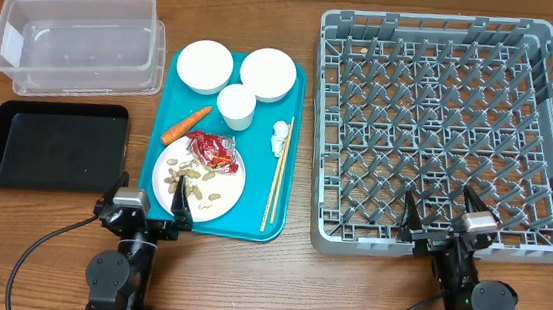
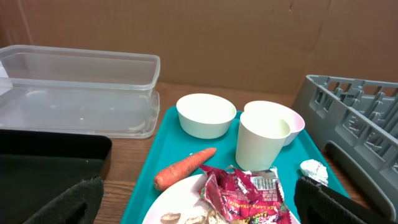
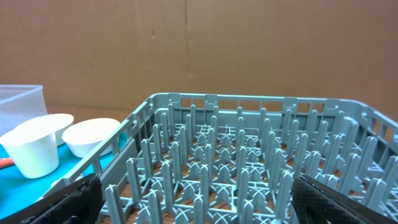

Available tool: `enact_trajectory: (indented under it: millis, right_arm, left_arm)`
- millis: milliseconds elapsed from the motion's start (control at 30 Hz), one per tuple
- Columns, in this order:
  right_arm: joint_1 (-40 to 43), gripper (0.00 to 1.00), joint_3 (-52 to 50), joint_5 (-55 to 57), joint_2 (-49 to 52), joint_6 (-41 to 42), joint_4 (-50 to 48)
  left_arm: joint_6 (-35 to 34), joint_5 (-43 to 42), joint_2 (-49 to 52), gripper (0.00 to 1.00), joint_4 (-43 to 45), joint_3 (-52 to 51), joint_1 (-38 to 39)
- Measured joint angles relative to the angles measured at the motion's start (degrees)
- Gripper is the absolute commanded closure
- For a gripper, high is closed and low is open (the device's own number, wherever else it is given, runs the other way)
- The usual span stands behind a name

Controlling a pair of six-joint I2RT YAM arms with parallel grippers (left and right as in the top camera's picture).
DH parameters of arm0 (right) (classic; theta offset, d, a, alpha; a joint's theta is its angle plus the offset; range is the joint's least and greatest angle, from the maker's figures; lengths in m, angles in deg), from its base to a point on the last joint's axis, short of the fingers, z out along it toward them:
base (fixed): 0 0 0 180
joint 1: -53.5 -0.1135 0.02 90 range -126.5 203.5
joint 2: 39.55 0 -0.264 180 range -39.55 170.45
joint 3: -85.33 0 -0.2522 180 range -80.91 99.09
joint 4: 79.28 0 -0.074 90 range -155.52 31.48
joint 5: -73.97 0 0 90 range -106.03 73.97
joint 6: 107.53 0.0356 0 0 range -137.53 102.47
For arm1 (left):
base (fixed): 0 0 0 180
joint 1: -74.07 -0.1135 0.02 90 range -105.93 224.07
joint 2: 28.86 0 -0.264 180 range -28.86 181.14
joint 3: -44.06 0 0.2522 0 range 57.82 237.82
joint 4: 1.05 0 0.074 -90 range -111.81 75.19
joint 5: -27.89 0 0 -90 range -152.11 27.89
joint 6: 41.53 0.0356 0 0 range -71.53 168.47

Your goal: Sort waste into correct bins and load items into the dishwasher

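Where left pincer [image 1: 150, 197] overhangs, plate [image 1: 232, 184] edge hidden.

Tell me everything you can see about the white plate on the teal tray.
The white plate is round, shallow and smooth, possibly ceramic or plastic. It lies flat in the near left corner of the teal tray. Tan peanut-like scraps sit on it, and the crumpled red wrapper rests across its far rim. The carrot lies just beyond it.
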Motion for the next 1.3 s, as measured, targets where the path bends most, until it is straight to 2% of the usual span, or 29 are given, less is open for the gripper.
enact_trajectory:
  millis: [233, 367, 533, 633, 867, 1133, 1300]
  right_arm:
    - [0.0, 0.0, 0.0, 0.0, 0.6, 4.0, 1.7]
    - [0.0, 0.0, 0.5, 0.0, 3.5, 4.8, 3.7]
    - [0.0, 0.0, 5.8, 0.0, 9.9, 5.2, 4.6]
    - [0.0, 0.0, 11.7, 0.0, 14.9, 5.3, 5.7]
    - [0.0, 0.0, 27.1, 0.0, 27.9, 5.4, 17.8]
    - [0.0, 0.0, 44.2, -1.1, 40.4, 5.4, 36.0]
    - [0.0, 0.0, 50.8, -4.6, 45.2, 5.4, 42.8]
  left_arm:
    - [-0.9, 0.2, 0.0, 0.0, -1.4, 0.4, 0.0]
    - [-1.4, 0.4, 0.0, 0.0, -6.8, 3.0, 0.0]
    - [-1.5, 0.4, 2.0, 0.0, -12.9, 6.9, 0.0]
    - [-1.5, 0.4, 6.2, 0.0, -14.5, 11.5, 0.0]
    - [-1.5, 0.4, 19.5, 0.0, -19.0, 23.3, 0.0]
    - [-1.5, 0.3, 37.8, 0.0, -34.9, 42.1, 0.0]
    - [-1.5, 0.3, 46.8, 0.0, -45.5, 54.8, 0.0]
